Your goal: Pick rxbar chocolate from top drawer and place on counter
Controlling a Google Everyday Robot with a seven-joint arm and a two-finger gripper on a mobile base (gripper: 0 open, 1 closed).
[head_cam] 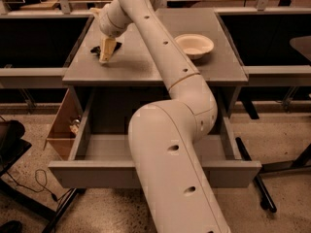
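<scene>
The rxbar chocolate [97,49], a flat black wrapper, lies on the grey counter [146,69] near the middle of its left side. My gripper [109,46] points down at the counter right over the bar. It is open, and one cream finger [107,51] stands in front of the bar and hides its middle. The top drawer [146,174] is pulled out below the counter. My arm covers much of its inside, and the part that shows holds nothing.
A white bowl [194,45] stands on the counter's right side. A brown wooden side box [62,125] hangs at the drawer's left. Black-topped benches [34,38] flank the cabinet on both sides. Dark chair bases stand on the speckled floor at left and right.
</scene>
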